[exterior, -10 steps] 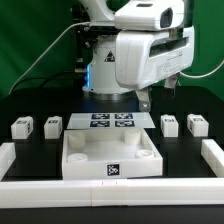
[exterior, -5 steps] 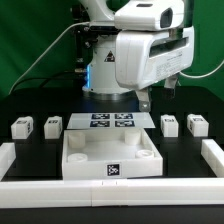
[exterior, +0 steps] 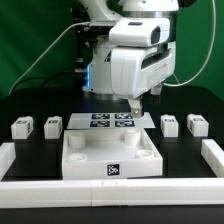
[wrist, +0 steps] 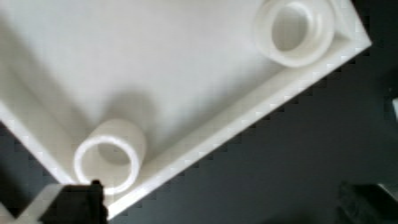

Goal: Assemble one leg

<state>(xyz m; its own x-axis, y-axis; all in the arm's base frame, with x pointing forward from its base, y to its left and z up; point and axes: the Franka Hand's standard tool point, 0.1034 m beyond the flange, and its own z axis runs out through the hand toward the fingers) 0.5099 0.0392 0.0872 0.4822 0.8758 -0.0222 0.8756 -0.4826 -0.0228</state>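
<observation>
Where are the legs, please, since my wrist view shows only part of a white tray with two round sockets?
Observer: All four legs stand on the table behind the tray: two at the exterior view's left, two at its right.
Operator: Thank you. Is the end effector near any of them?
Observer: No, the end effector hangs over the tray's back edge by the marker board, between the two pairs.

Pincer (exterior: pixel 136 104) jaws too small to tell; tray (wrist: pixel 160 90) blurred, cropped in wrist view.
</observation>
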